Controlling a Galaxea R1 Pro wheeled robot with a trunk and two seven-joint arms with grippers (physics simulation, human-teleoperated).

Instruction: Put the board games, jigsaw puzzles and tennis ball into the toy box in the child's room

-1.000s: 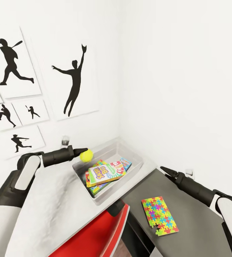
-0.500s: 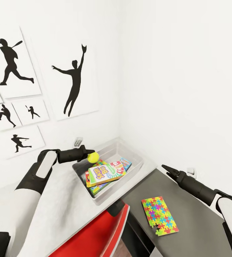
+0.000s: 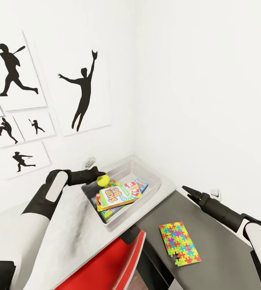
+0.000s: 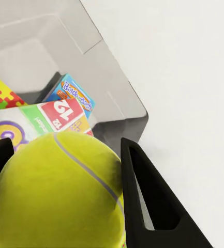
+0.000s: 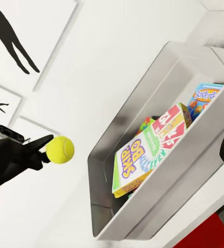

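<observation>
Pinching the fuzzy yellow-green tennis ball [image 3: 103,180], the left tool [image 3: 98,177] hung over the left side of the shallow light grey toy box [image 3: 154,182] on the pale grey worktop [image 3: 72,229], which held colourful flat game boxes [image 3: 118,195].

Left arm: white upper segment, black forearm, reaching forward and inward across the head view; left gripper [image 3: 100,178] clamped on the tennis ball [image 3: 103,180], one black finger [image 4: 153,201] pressed to each side of it. Right arm: white segment low at the frame's right edge, black forearm angled up and inward; right gripper [image 3: 185,189] empty, its fingers spread wide open.
</observation>
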